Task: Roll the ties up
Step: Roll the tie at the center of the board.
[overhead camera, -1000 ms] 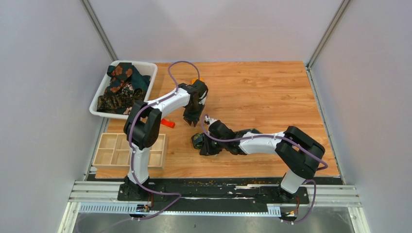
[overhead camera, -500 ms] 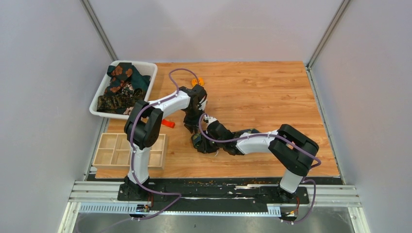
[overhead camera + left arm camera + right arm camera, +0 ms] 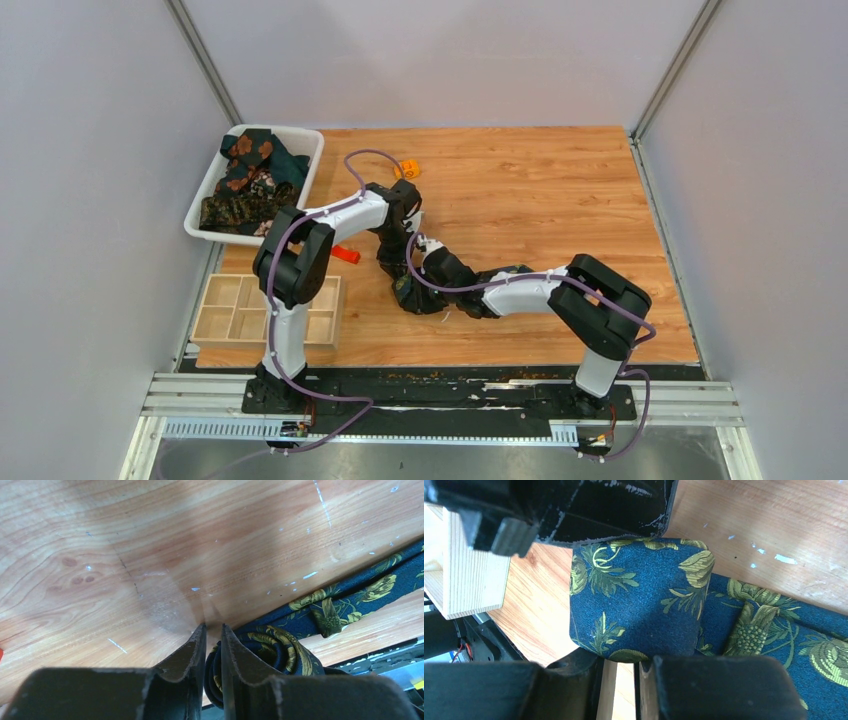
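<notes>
Items before me: wooden table [image 3: 560, 180]; white bin [image 3: 290, 129] at far-left corner; compartmented wooden tray [image 3: 228, 312] at near-left edge; orange plastic piece [image 3: 408, 168]; red plastic piece [image 3: 346, 255] near the tray.

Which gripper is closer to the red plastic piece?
Left. The left gripper sits just right of the red piece; the right gripper lies slightly nearer me by the navy tie.
</notes>
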